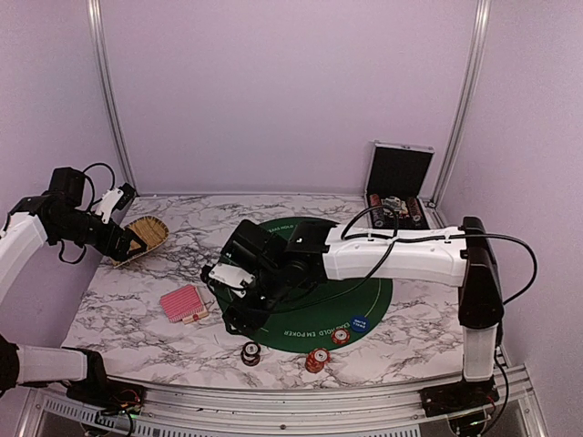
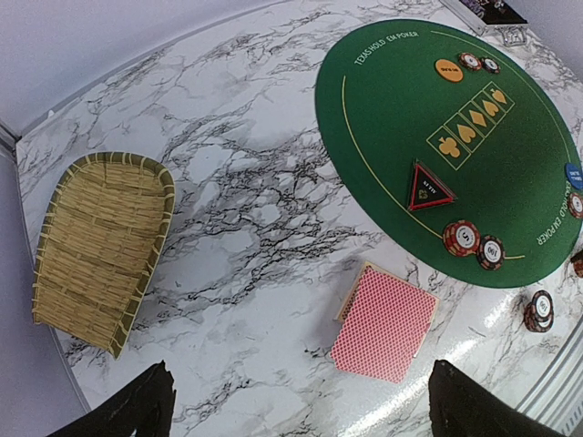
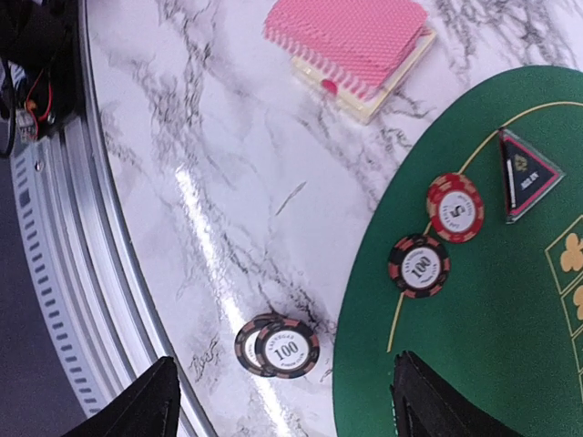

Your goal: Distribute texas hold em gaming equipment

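The pink-red-backed card deck (image 1: 183, 303) lies on the marble left of the green poker mat (image 1: 364, 296); it also shows in the left wrist view (image 2: 384, 323) and the right wrist view (image 3: 351, 41). The black triangular marker (image 2: 428, 187) and two chips (image 2: 462, 238) sit on the mat's near-left part. An orange disc (image 2: 448, 69) lies at the mat's far side and a blue disc (image 1: 361, 322) at its near edge. A small stack of "100" chips (image 3: 278, 346) lies on the marble. My right gripper (image 3: 282, 410) is open and empty above that stack. My left gripper (image 2: 296, 414) is open and empty, high near the basket.
The woven straw basket (image 1: 146, 238) lies at the table's left rear. The open silver case (image 1: 398, 177) stands at the back right. More chips (image 1: 316, 360) lie near the front edge. The right arm (image 1: 392, 255) reaches across the mat.
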Available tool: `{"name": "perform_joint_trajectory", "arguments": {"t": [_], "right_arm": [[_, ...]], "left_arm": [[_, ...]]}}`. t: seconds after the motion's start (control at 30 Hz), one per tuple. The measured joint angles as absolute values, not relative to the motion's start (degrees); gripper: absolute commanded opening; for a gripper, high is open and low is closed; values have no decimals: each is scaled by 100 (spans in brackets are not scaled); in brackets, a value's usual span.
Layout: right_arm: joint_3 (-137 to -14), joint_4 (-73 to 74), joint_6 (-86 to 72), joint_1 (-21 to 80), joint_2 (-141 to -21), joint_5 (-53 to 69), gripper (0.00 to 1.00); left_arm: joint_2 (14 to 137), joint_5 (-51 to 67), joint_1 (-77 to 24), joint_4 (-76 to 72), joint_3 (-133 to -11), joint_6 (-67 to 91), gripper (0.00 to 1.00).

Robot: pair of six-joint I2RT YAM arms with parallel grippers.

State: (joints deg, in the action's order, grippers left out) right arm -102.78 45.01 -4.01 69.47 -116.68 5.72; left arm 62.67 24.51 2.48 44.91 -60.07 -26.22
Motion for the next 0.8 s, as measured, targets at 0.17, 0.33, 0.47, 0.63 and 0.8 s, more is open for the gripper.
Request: {"name": "perform_joint_trajectory", "arguments": {"t": [0.17, 0.33, 0.47, 0.63, 0.8], "right_arm": [[-10057, 4668, -309, 7212, -11791, 701, 83], [-9948, 4720, -272, 7210, -11913, 762, 86], [-9939, 4724, -226, 7199, -12001, 869, 91], [-9878, 4718, -132, 7199, -12134, 1013, 93], [-9872, 4713, -97, 7199, -12304, 1120, 93]], "left_arm": [[6265, 2453, 248, 4491, -6007, -2622, 99], [6250, 2453, 248, 4491, -6007, -2622, 99], [6237, 2453, 248, 4491, -6007, -2622, 99], [6237, 2453, 248, 4491, -6007, -2622, 99], [6237, 2453, 248, 4491, -6005, -2622, 99]]}}
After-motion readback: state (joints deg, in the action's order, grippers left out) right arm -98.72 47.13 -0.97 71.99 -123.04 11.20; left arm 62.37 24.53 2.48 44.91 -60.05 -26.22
